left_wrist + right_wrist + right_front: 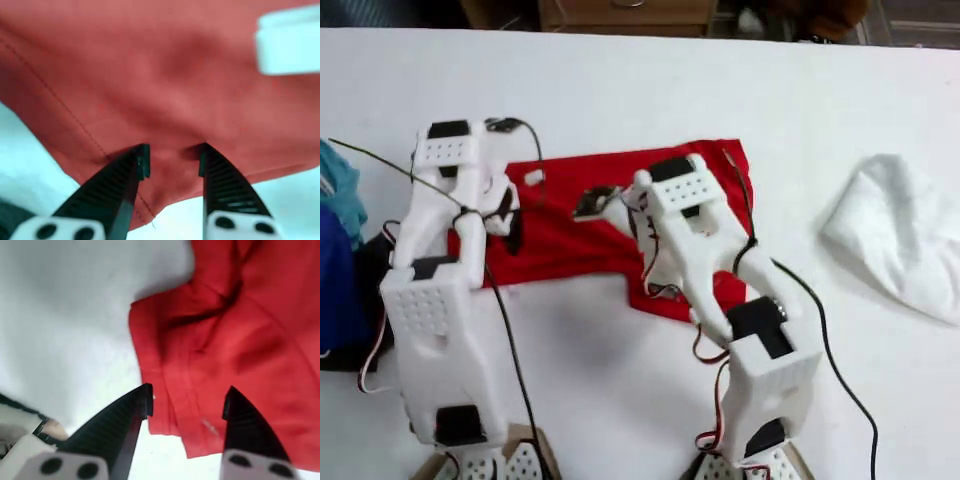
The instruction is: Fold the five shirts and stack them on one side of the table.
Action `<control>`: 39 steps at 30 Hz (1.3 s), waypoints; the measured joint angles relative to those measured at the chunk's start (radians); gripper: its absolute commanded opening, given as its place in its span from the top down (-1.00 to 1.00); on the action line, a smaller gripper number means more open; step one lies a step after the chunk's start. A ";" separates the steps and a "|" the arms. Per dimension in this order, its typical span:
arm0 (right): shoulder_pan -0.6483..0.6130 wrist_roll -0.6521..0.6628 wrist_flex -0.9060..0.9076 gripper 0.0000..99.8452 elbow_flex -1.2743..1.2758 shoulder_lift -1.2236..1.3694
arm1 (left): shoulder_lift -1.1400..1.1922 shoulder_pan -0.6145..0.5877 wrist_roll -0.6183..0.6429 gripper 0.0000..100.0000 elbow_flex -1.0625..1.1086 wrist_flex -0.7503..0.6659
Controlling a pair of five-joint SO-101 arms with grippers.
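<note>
Stitching (60,105) on red shirt (175,75) runs beside left claw (172,160).

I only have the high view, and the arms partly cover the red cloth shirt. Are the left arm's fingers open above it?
Observer: Yes. The left gripper is open, with its black fingers at the fabric of the red cloth shirt, just inside a stitched hem.
Operator: And the right one?
Observer: The right gripper is open too, straddling a rumpled shirt corner beside the white table.
</note>
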 measured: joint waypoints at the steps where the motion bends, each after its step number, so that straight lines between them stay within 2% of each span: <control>1: 0.003 0.000 -0.017 0.53 0.000 0.000 | 0.000 -0.006 0.000 0.63 0.000 -0.006; 12: -0.032 -0.071 -0.104 0.55 0.000 0.103 | 0.000 -0.052 0.000 0.63 0.000 -0.015; 19: -0.034 -0.075 -0.144 0.98 -0.003 0.110 | 0.000 -0.052 0.000 0.63 0.000 -0.015; 21: -0.034 -0.075 -0.144 0.93 -0.003 0.112 | 0.000 -0.052 0.000 0.63 0.000 -0.015; 30: -0.035 -0.075 -0.144 0.96 -0.005 0.114 | 0.000 -0.052 0.000 0.64 0.000 -0.015; 36: 0.000 -0.074 -0.126 0.95 -0.100 0.114 | 0.000 -0.052 -0.038 0.64 0.000 -0.015; 39: -0.005 -0.074 -0.051 0.82 -0.167 0.115 | 0.000 -0.061 -0.038 0.64 0.000 -0.015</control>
